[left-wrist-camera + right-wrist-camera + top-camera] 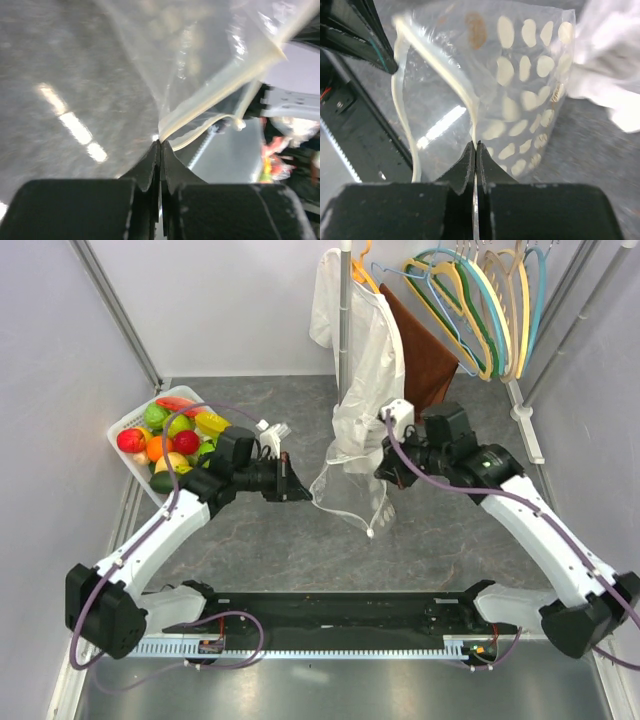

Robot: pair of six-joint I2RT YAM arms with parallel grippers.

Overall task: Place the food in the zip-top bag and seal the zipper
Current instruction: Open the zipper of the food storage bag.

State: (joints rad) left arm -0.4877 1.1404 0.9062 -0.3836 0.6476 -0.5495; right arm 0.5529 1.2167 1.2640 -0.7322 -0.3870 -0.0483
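The zip-top bag [350, 490], clear with white dots, hangs stretched between my two grippers above the grey table. My left gripper [300, 488] is shut on the bag's mouth edge, shown pinched in the left wrist view [161, 141]. My right gripper [385, 472] is shut on the opposite mouth edge [475, 145]. The zipper track [402, 100] curves open as a pale strip, also in the left wrist view [220, 97]. The dotted wall of the bag [525, 85] faces the right wrist camera. The food [170, 435], several red, green, yellow and orange toy pieces, lies in the white lattice basket [130, 420] behind the left arm.
A white garment [355, 350] hangs on a pole just behind the bag. A brown cloth [420, 350] and several coloured hangers [480, 300] hang at the back right. A black rail [340, 620] runs along the near edge between the arm bases.
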